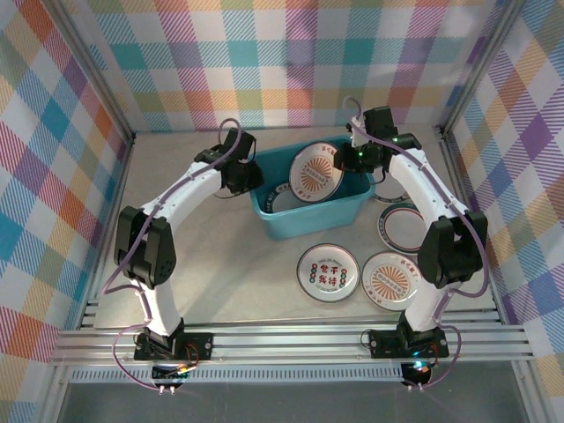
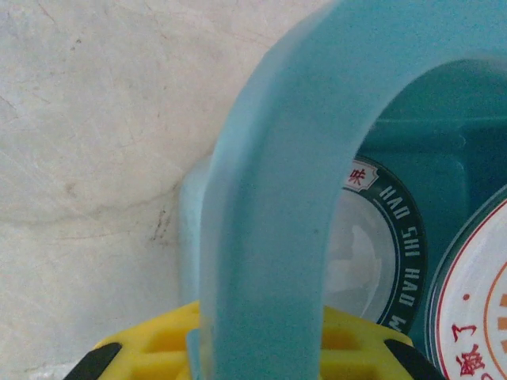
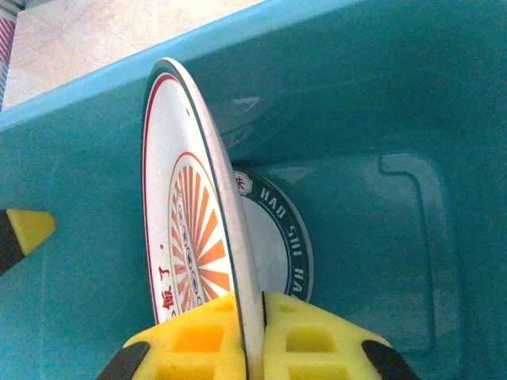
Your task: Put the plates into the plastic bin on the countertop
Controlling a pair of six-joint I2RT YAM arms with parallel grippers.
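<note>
Bare tabletop (image 1: pixel 229 264) opens in the lower middle of the frame, between the left arm (image 1: pixel 159 238) and a character plate (image 1: pixel 327 273), and along a strip above the bin (image 1: pixel 308 220). The left tool (image 1: pixel 251 181) pinches the bin's left rim, closing that side. Inside, the right tool (image 1: pixel 337 161) grips an orange plate (image 1: pixel 315 169) tilted above a dark-rimmed plate (image 1: pixel 282 201), and much of the floor beside them is free. At lower right the character plate, a sunburst plate (image 1: pixel 390 279) and a teal-rimmed plate (image 1: pixel 397 225) lie close together. Plaid walls (image 1: pixel 53 176) hem three sides.
</note>
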